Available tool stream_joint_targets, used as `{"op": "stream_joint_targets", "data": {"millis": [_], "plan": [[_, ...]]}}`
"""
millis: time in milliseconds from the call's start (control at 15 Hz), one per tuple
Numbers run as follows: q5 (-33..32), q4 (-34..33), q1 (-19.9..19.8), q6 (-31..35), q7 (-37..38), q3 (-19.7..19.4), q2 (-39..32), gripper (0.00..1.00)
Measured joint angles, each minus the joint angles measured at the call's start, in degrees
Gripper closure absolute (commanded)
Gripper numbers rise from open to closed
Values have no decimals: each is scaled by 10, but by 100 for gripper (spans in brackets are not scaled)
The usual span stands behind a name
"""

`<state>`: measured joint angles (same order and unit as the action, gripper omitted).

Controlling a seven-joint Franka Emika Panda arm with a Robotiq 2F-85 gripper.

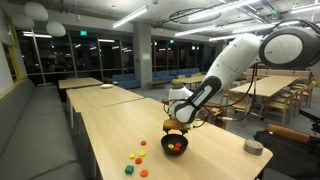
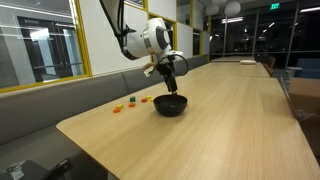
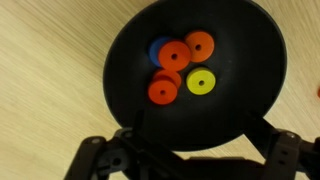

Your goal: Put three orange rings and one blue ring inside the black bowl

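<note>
The black bowl (image 3: 235,110) fills the wrist view, directly under my gripper (image 3: 200,150). Inside it lie overlapping orange rings (image 3: 176,55), a blue ring (image 3: 156,47) partly covered by them, and a yellow ring (image 3: 201,82). My gripper's fingers are spread wide and hold nothing. In both exterior views the gripper (image 1: 178,127) (image 2: 172,88) hangs just above the bowl (image 1: 175,147) (image 2: 170,106), pointing down.
Loose rings lie on the long wooden table beside the bowl: yellow and orange ones (image 1: 135,158) (image 2: 120,107), along with a green block. A low grey round thing (image 1: 253,147) sits near the table's end. Other tables and seats stand behind.
</note>
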<state>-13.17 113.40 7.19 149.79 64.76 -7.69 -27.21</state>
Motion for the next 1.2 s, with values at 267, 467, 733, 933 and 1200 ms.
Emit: {"op": "stream_joint_targets", "data": {"millis": [267, 467, 733, 933, 1200], "plan": [[0, 6, 0, -48, -60, 0, 61, 0], [2, 29, -7, -111, -136, 7, 144, 0], [25, 70, -23, -219, -254, 23, 267, 0], [42, 91, -37, -328, -330, 33, 358, 0], [46, 106, -57, -454, -381, 45, 456, 0]]}}
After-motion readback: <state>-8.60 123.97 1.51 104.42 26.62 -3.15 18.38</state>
